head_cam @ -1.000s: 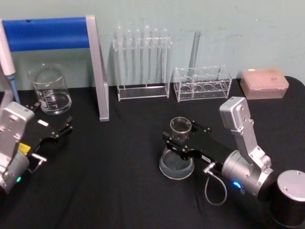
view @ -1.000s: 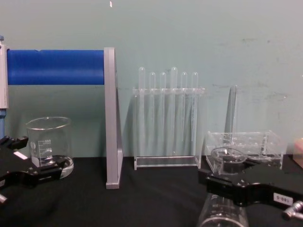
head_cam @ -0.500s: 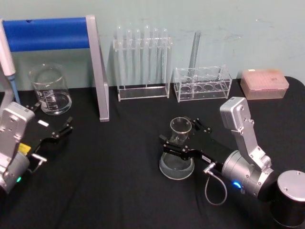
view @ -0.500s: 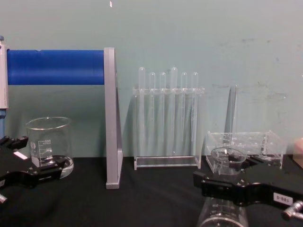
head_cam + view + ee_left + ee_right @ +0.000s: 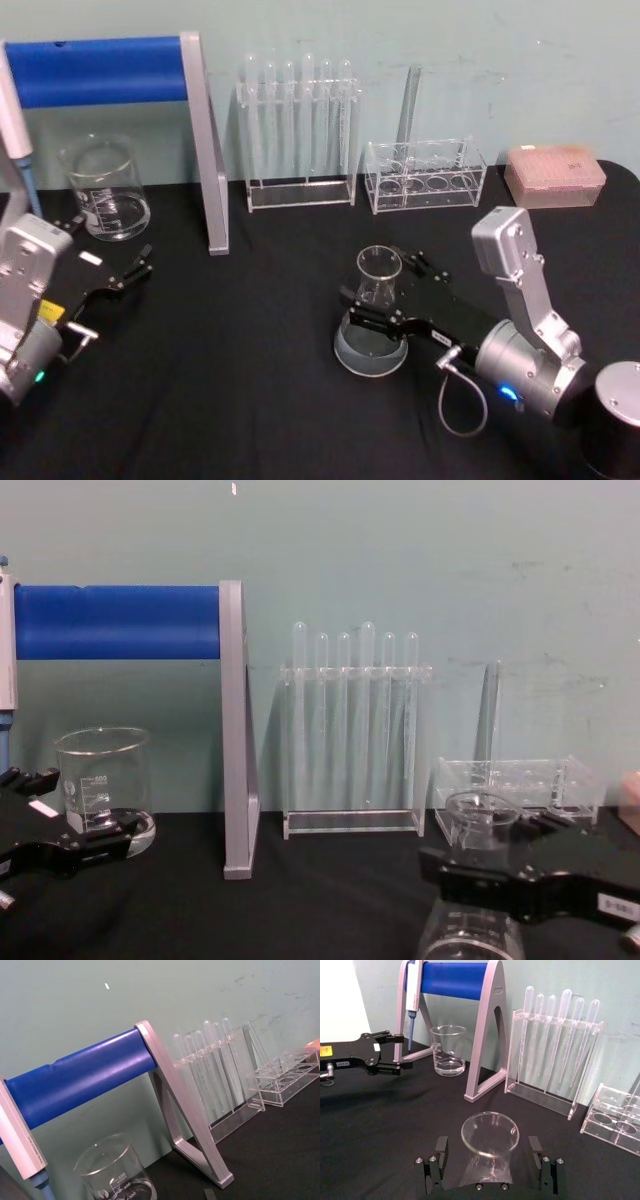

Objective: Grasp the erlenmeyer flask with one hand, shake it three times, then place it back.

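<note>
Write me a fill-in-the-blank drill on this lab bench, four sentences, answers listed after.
1. The right gripper has its jaws on either side of the ______ of the erlenmeyer flask.
2. The flask's base rests on the ______ table.
3. The left gripper is beside the glass ______.
4. The pipette stand's top bar is ______ in colour.

Missing words: neck; black; beaker; blue
</note>
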You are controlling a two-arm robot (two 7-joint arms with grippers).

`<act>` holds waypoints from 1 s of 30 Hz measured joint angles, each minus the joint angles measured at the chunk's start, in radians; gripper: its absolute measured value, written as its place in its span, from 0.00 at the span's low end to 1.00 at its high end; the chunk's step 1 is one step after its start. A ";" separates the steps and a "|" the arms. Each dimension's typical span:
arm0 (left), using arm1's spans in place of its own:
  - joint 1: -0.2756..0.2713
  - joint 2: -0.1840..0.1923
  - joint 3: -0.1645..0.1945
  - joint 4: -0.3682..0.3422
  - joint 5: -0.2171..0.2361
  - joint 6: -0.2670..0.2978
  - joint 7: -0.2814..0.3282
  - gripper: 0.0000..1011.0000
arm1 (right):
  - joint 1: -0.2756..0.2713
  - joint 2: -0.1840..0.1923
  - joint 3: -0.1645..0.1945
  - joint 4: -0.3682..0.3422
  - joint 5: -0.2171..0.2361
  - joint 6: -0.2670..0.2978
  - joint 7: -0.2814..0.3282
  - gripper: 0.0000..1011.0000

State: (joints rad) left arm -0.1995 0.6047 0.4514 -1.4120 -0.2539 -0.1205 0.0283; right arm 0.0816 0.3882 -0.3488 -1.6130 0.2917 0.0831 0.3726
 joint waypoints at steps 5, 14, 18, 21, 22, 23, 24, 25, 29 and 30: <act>0.000 0.000 0.000 0.000 0.000 0.000 0.000 0.99 | -0.029 0.022 0.008 -0.027 0.009 0.005 0.005 0.99; 0.000 0.000 0.000 0.000 0.000 0.000 0.000 0.99 | -0.101 0.073 0.032 -0.089 0.029 0.006 0.011 0.99; 0.000 0.000 0.000 0.000 0.000 0.000 0.000 0.99 | -0.136 0.094 0.050 -0.116 0.039 0.005 0.010 0.99; 0.000 0.000 0.000 0.000 0.000 0.000 0.000 0.99 | -0.159 0.108 0.065 -0.131 0.047 0.004 0.007 0.99; 0.000 0.000 0.000 0.000 0.000 0.000 0.000 0.99 | -0.164 0.110 0.068 -0.133 0.049 0.004 0.006 0.99; 0.000 0.000 0.000 0.000 0.000 0.000 0.000 0.99 | -0.172 0.114 0.076 -0.137 0.052 0.004 0.001 0.99; 0.000 0.000 0.000 0.000 0.000 0.000 0.000 0.99 | -0.175 0.115 0.080 -0.139 0.053 0.004 -0.001 0.99; 0.000 0.000 0.000 0.000 0.000 0.000 0.000 0.99 | -0.180 0.116 0.086 -0.139 0.054 0.004 -0.007 0.99; 0.000 0.000 0.000 0.000 0.000 0.000 0.000 0.99 | -0.180 0.111 0.104 -0.134 0.055 0.004 -0.028 0.99; 0.000 0.000 0.000 0.000 0.000 0.000 0.000 0.99 | -0.179 0.108 0.109 -0.132 0.055 0.004 -0.034 0.99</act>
State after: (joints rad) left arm -0.1995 0.6046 0.4514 -1.4120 -0.2539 -0.1205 0.0283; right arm -0.0970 0.4960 -0.2395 -1.7446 0.3470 0.0871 0.3382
